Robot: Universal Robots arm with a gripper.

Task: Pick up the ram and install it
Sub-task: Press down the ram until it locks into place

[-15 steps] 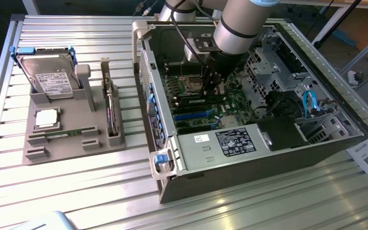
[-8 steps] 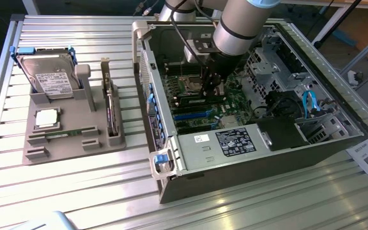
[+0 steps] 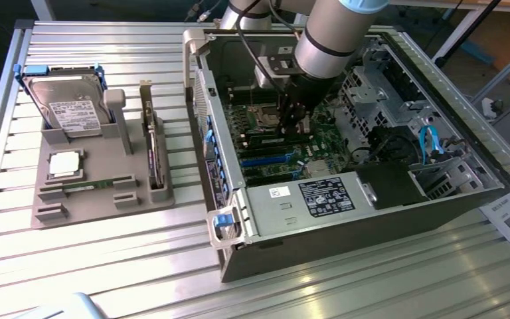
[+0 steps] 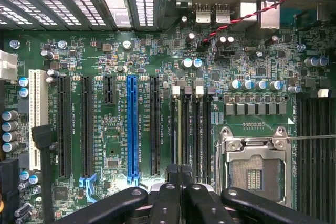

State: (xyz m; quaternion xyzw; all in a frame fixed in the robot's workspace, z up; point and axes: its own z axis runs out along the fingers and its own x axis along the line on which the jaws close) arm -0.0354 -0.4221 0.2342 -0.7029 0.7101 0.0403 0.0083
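- Gripper (image 4: 178,182): fingers closed together over the memory slots (image 4: 190,129) inside the computer case (image 3: 264,212), pressing the ram (image 4: 179,129).
- Ram: seated edge-on in 1 slot beside the processor socket (image 4: 255,169); installation appears nearly complete.

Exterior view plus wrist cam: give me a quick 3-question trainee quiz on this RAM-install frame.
1. True or false: the gripper is over the grey tray on the exterior view's left.
2. Which part stands upright at the back of the tray? A. hard drive B. cooling fan C. power supply
3. Fill in: in the wrist view, one long expansion slot on the motherboard stands out because it is ___ in colour.

Key:
1. False. It is inside the open computer case, above the motherboard.
2. A
3. blue
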